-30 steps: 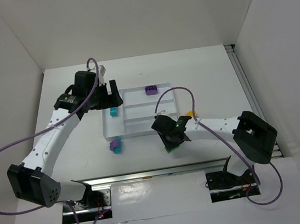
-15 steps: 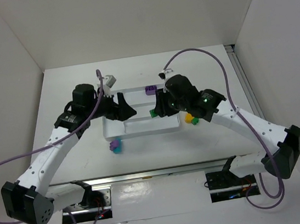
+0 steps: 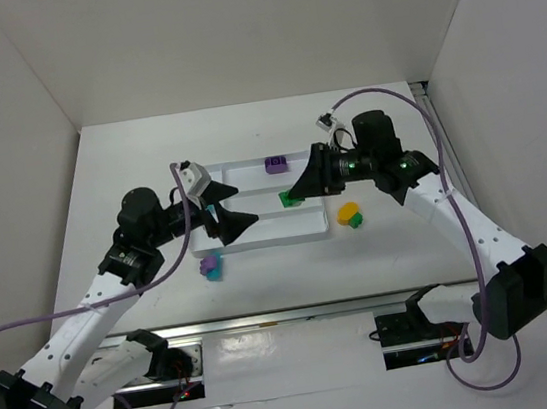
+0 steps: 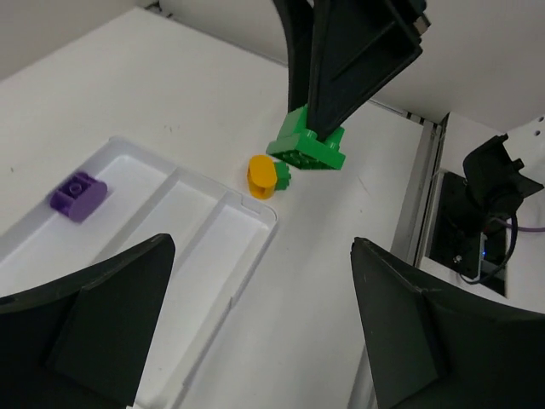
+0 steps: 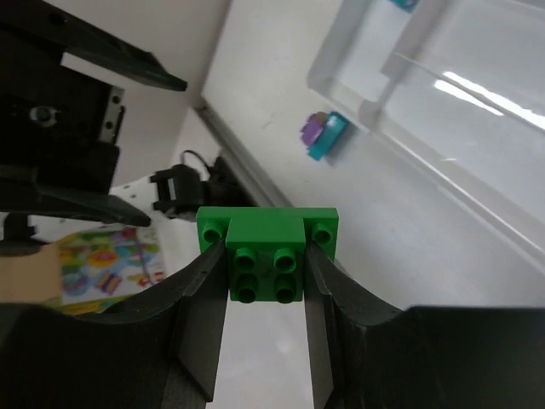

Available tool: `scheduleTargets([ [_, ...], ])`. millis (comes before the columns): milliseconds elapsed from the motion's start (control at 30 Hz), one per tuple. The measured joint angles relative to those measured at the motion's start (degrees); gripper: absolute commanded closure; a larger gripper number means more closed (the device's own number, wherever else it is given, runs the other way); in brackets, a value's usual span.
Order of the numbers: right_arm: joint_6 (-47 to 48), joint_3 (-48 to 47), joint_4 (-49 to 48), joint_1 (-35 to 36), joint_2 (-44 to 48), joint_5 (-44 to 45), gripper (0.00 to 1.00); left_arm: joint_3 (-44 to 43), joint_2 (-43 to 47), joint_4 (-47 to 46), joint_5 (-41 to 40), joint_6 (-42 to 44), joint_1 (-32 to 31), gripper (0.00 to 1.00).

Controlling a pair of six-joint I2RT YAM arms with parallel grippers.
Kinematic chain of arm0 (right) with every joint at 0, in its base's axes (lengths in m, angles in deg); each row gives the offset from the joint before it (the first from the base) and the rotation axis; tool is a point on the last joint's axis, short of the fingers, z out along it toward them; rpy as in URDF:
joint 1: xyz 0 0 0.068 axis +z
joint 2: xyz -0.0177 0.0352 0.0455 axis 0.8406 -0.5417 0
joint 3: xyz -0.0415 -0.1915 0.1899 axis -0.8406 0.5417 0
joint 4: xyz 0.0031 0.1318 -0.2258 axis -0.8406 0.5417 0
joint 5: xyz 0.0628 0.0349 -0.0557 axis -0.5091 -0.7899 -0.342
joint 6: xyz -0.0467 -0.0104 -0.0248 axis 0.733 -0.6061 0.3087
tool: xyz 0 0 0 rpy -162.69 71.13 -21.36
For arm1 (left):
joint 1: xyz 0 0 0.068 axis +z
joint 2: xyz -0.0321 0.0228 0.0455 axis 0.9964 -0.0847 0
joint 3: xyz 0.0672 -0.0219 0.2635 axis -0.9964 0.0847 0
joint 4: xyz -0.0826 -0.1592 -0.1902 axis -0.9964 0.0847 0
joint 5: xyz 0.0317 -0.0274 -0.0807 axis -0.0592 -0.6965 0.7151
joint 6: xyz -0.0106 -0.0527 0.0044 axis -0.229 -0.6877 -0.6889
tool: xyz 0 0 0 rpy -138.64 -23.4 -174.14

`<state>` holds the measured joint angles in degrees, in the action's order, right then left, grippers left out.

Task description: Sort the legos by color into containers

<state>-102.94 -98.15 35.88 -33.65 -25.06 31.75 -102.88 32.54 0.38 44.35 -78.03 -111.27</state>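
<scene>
White table from above: the tray lies between both arms, and the right gripper clamps a green brick over its right half. Left wrist: the left gripper gapes wide, holding nothing. Right wrist: fingers pinch the brick's sides.

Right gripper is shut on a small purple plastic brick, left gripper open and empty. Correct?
No. The small plastic brick in the right gripper is green, not purple, as the right wrist view shows. The left gripper is open and empty.
</scene>
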Motion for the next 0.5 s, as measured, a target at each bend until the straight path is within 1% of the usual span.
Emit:
scheduleTargets([
  [100,-4.9,4.7,-7.3,-2.1,0.4,-8.7,0.77,0.5,0.1,-3.7,0.8,1.6,-1.3,0.03],
  [233,-10.6,8.1,-14.2,-2.5,0.3,-15.9,0.77,0.2,-1.0,-7.7,1.5,3.0,-4.1,0.03],
  [267,-11.9,8.3,-15.8,-2.6,0.3,-17.3,0.75,-0.1,-1.7,-8.3,1.3,3.6,-5.3,0.03],
  [367,-14.6,8.3,-19.7,-2.8,0.4,-19.7,0.75,-0.6,-3.7,-9.0,0.6,5.8,-8.8,0.03],
  [433,-16.3,8.3,-21.9,-2.9,0.5,-20.7,0.74,-0.8,-4.4,-9.0,-0.2,7.3,-10.8,0.00],
  [500,-18.1,8.3,-23.6,-3.0,0.5,-21.4,0.74,-0.9,-4.6,-9.1,-1.3,8.6,-12.4,0.00],
])
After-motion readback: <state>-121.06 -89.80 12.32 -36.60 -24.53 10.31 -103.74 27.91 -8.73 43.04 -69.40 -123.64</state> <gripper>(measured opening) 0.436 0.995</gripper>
